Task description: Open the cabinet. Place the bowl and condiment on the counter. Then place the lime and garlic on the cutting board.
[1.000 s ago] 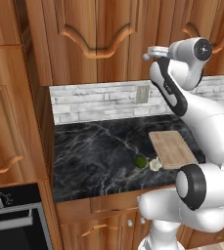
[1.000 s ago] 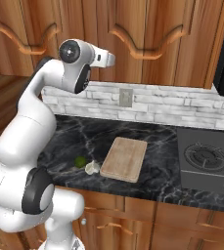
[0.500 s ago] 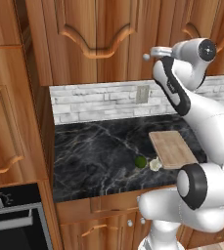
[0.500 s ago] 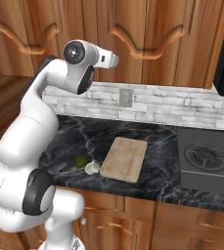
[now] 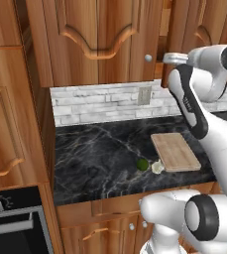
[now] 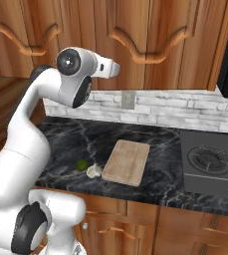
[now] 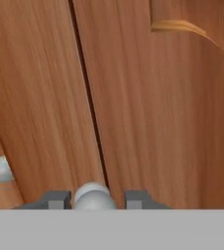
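My gripper (image 7: 94, 197) is up at the upper cabinet (image 5: 110, 30), its fingers close on either side of the round grey knob (image 7: 93, 195) of the right-hand door (image 7: 172, 107). The hand (image 5: 168, 58) also shows against the wood in the right base view (image 6: 114, 69). Down on the black counter (image 5: 100, 154) the green lime (image 5: 142, 164) (image 6: 80, 164) and the pale garlic (image 5: 157, 166) (image 6: 93, 172) lie side by side. Both sit just left of the wooden cutting board (image 5: 175, 151) (image 6: 127, 162). The bowl and condiment are hidden.
A second grey knob (image 7: 1, 170) (image 5: 148, 58) belongs to the neighbouring door on the left. A gas stove (image 6: 210, 162) sits right of the board. An oven (image 5: 13, 218) stands below the counter's left end. An outlet (image 5: 144, 95) is on the tiled backsplash.
The hand has shifted a little at the cabinet front and its jaws have narrowed about the knob. Lime, garlic and board have not moved.
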